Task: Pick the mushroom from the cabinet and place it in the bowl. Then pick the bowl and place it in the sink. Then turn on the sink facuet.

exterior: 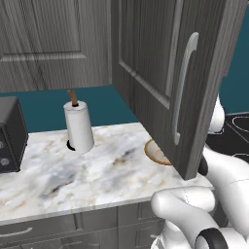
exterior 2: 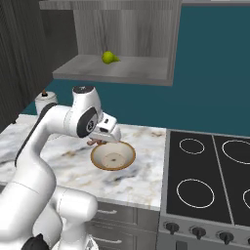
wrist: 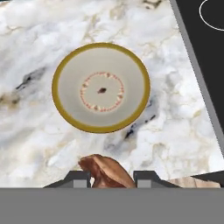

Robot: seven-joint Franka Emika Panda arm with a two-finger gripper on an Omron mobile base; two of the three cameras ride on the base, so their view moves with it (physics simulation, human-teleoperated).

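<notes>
Reddish-brown mushroom [wrist: 107,171] sits clamped between the end effector's [wrist: 112,177] fingertips, above the marble table [wrist: 39,144] beside the bowl [wrist: 101,87]. Its cream inside holds nothing. No writing is readable.

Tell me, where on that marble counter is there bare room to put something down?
The widest bare patch of counter lies between the paper towel roll and the front edge. Another strip lies between the bowl and the stove. It is crowded over the bowl, where the gripper holds the mushroom beside the open cabinet door.
</notes>
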